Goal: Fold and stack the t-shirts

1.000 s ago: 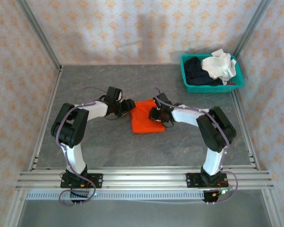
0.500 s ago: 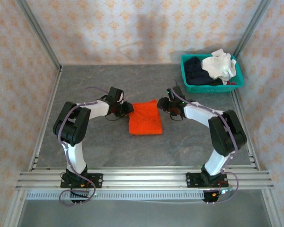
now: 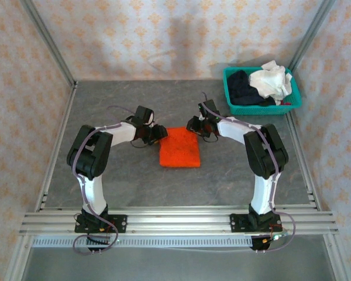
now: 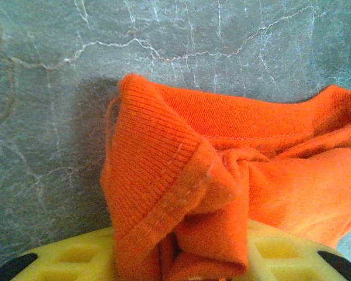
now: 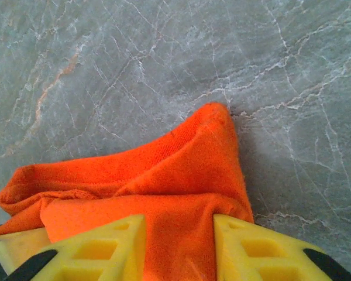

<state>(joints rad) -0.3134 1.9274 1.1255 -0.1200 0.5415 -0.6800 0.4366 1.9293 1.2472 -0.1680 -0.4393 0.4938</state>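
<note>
**Pinching both far corners of the orange t-shirt**

Folded into a compact rectangle, the orange t-shirt [image 3: 179, 147] lies near the middle of the grey table [image 3: 128, 181]. Its long edges run from 12 to 6 o'clock in the top view.

The left gripper [image 3: 159, 133] sits at the shirt's 10 o'clock corner. In the left wrist view its yellow fingers [image 4: 76, 254] are closed on a bunched wad of ribbed orange hem, and cloth fills the space between them.

The right gripper [image 3: 193, 124] is at the 1 o'clock corner. In the right wrist view a fold of the same shirt is clamped in the narrow gap between its fingers [image 5: 93, 246], with the corner rising to a peak just beyond them.

The shirt's near edge at 6 o'clock lies flat and free.

At the table's 1 o'clock corner stands a teal basket [image 3: 262, 108], well apart from the shirt. It holds a crumpled white t-shirt [image 3: 270, 81] beside a navy t-shirt [image 3: 241, 86].

Bare tabletop extends from the shirt toward 9 o'clock, 12 o'clock and 6 o'clock. A narrower strip lies between the right gripper and the basket.
</note>
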